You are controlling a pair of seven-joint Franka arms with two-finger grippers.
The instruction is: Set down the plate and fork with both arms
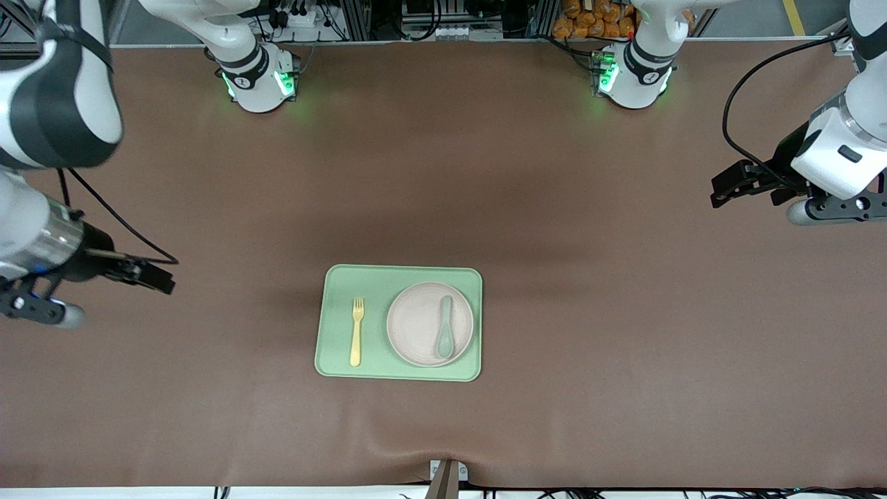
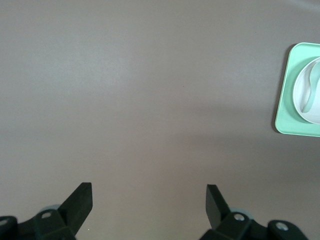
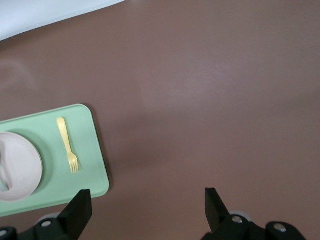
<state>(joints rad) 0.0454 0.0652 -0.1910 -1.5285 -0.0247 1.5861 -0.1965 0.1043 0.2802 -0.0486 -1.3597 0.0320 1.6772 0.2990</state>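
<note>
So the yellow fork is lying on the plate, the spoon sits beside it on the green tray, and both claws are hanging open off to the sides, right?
Not quite: you have the two swapped. The front view shows the teal spoon lying on the plate, while the yellow fork lies beside it on the green tray. The rest holds: the left claw and right claw are both open, off to the sides.

the front camera looked down from high across the table (image 1: 624, 291), facing the arm bases along the top. each wrist camera looked down over bare tabletop from well above, its own fingertips at the frame edge. all three views shared the green tray (image 1: 398, 276) (image 2: 282, 107) (image 3: 95, 165) and the plate (image 1: 416, 326) (image 2: 300, 97) (image 3: 22, 165).
</note>
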